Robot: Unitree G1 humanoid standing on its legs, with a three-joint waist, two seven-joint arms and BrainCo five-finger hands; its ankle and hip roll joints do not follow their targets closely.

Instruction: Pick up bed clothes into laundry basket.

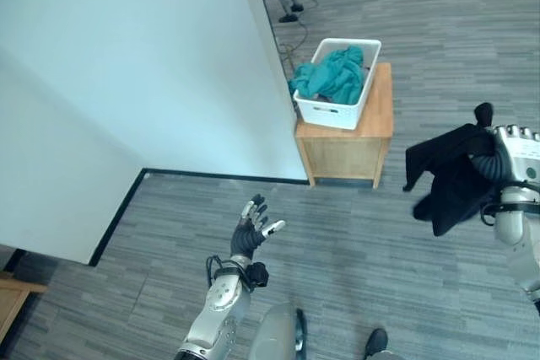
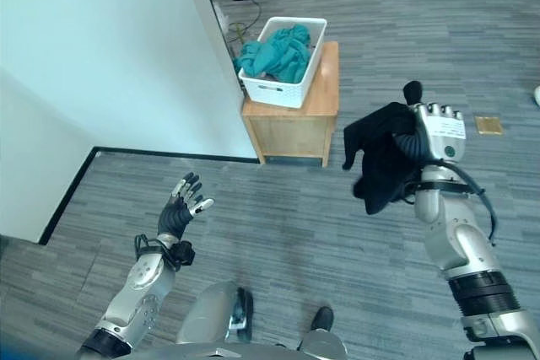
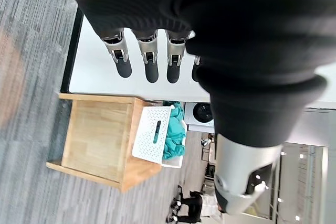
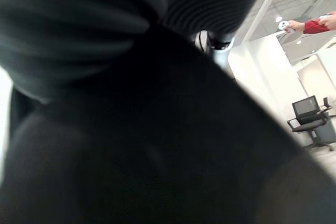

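Starting on your left, you have a white wall running along that side of the head views above a grey plank floor (image 1: 354, 233). Your left hand (image 1: 251, 229) is raised over that floor, palm up, fingers straight and fanned apart, thumb out, touching and holding nothing; its wrist view confirms the fingers (image 3: 151, 56) are extended in a row. Moving across, you see a low wooden table (image 1: 377, 115) standing against the wall's far end, and on it sits the white laundry basket (image 1: 333, 112), slotted sides, with a teal cloth (image 1: 331, 75) heaped inside it and spilling slightly over the rim nearest the wall. Further right, well apart from the basket, your right hand (image 2: 434, 137) is up in the air and clenched around a black garment (image 2: 384, 162), which bunches in the grip and hangs down below it. In the right wrist view that dark fabric (image 4: 157, 129) sits right against the lens.
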